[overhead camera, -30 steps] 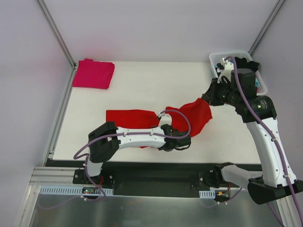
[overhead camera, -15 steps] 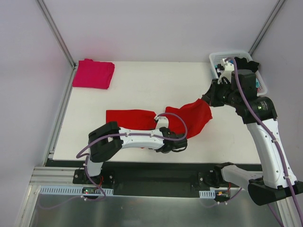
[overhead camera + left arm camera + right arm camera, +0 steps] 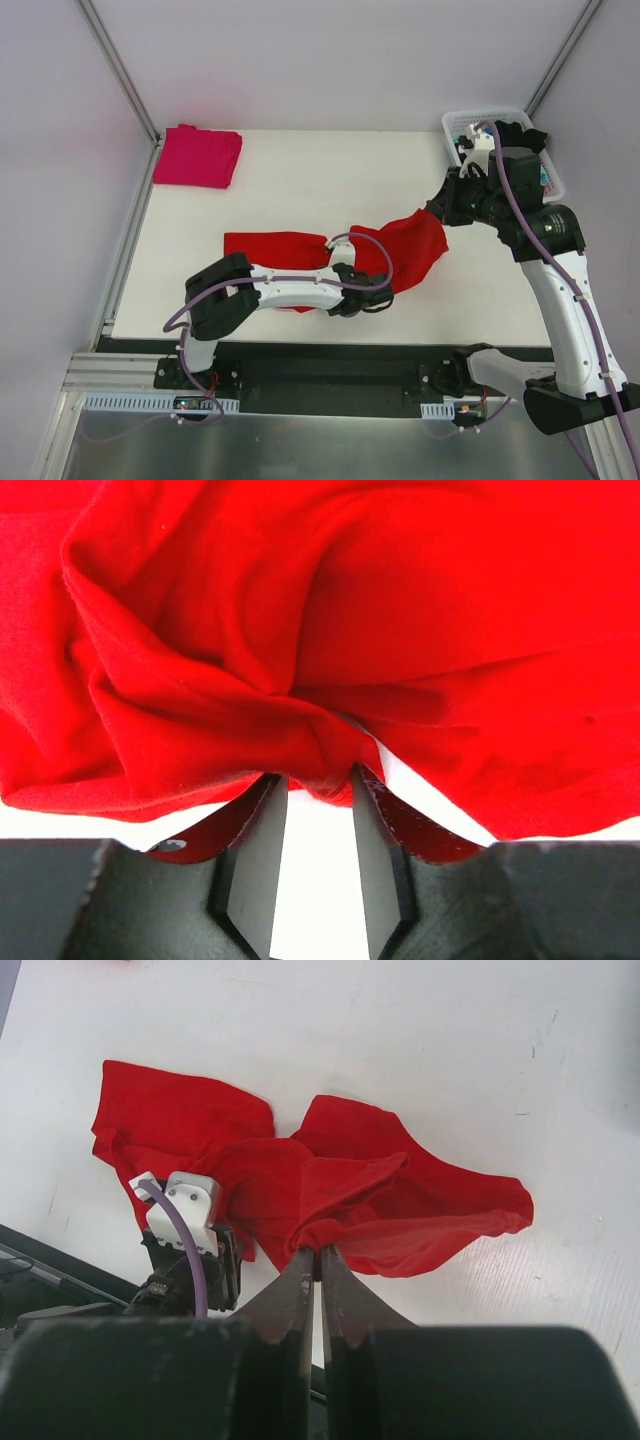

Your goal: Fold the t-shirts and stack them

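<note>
Red t-shirt (image 3: pixel 275 245): crumpled across the middle of the white table (image 3: pixel 300 170), left end lying flat, right end lifted off the surface. Pinched at that raised edge between the closed tips of the right gripper (image 3: pixel 315 1260), draping down in folds. Bunched at the near edge between the narrow jaws of the left gripper (image 3: pixel 315 780), touching both fingers. Folded pink t-shirt (image 3: pixel 197 156) at the far left corner, well apart. White basket (image 3: pixel 455 122) at the far right corner, behind the right arm
</note>
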Controlling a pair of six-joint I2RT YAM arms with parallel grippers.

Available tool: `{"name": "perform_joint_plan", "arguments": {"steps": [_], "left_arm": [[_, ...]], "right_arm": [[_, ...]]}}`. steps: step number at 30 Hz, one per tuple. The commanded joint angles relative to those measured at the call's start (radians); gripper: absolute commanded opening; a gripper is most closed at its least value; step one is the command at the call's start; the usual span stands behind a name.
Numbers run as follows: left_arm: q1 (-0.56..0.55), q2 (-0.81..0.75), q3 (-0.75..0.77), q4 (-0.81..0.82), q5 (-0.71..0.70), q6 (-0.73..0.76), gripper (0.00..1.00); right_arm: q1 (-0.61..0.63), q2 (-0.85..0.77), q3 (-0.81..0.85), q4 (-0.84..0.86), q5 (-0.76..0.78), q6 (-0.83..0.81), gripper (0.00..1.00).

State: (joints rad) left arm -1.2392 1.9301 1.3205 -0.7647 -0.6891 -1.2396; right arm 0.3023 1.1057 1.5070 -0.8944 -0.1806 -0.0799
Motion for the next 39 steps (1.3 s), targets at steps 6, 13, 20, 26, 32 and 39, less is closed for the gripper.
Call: {"name": "perform_joint_plan", "arguments": {"steps": [6, 13, 20, 26, 32, 39], "left_arm": [[0.009, -0.019, 0.011, 0.011, -0.015, 0.019, 0.18], [0.010, -0.003, -0.026, 0.044, -0.023, 0.008, 0.18], [0.011, -0.017, -0.014, 0.047, -0.024, 0.046, 0.00], [0.017, -0.150, 0.046, -0.074, -0.058, 0.135, 0.00], [0.018, -0.281, 0.334, -0.486, -0.154, 0.246, 0.00], [0.035, -0.471, 0.572, -0.729, -0.176, 0.331, 0.00]], "right_arm": [[-0.005, -0.024, 0.010, 0.014, -0.026, -0.009, 0.05], [-0.006, -0.036, 0.012, 0.006, -0.031, -0.015, 0.05], [-0.005, -0.029, 0.019, 0.003, -0.031, -0.014, 0.06], [-0.003, -0.024, 0.027, 0.006, -0.034, -0.006, 0.05], [-0.005, -0.029, 0.050, -0.009, 0.004, -0.020, 0.04], [-0.031, 0.005, 0.123, -0.012, 0.015, 0.005, 0.02]]}}
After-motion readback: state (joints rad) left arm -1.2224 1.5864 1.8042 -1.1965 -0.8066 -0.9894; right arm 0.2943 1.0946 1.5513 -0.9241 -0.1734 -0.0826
